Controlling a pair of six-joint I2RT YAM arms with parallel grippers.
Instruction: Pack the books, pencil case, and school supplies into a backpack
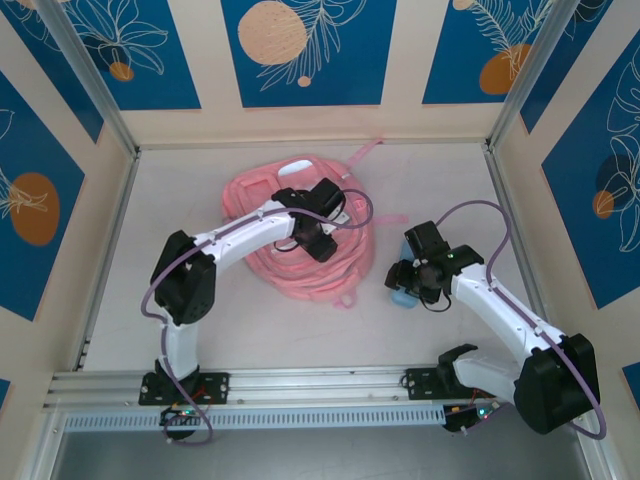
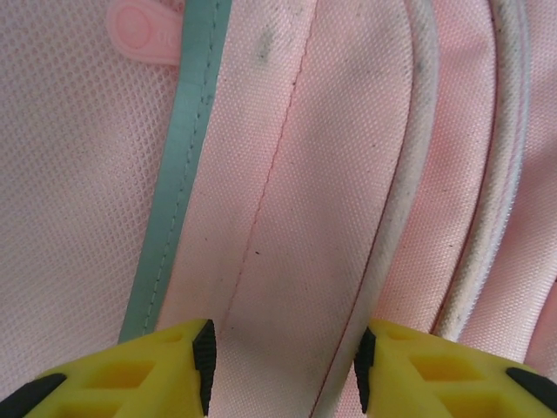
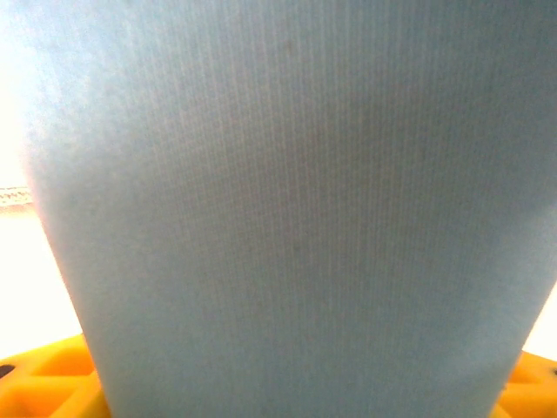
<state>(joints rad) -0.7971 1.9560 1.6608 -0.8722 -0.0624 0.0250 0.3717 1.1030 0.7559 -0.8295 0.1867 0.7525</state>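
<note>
Top view: 1 backpack (image 1: 285,268) lies mid-table. The pencil case (image 1: 403,298) sits just right of it, under the right gripper (image 1: 412,285).
Left wrist: the left gripper (image 2: 283,353) has its 2 jaws spread astride backpack fabric.
Right wrist: the jaws are pinching the pencil case.

The table (image 1: 440,190) has a pale matte surface enclosed by beige walls (image 1: 408,60) along its far, left and right edges. Each wall carries blue panels (image 1: 305,50) printed with orange discs and white leaf outlines. Metal posts (image 1: 90,75) stand at the far corners, and a slotted aluminium rail (image 1: 320,385) runs along the near edge.
</note>
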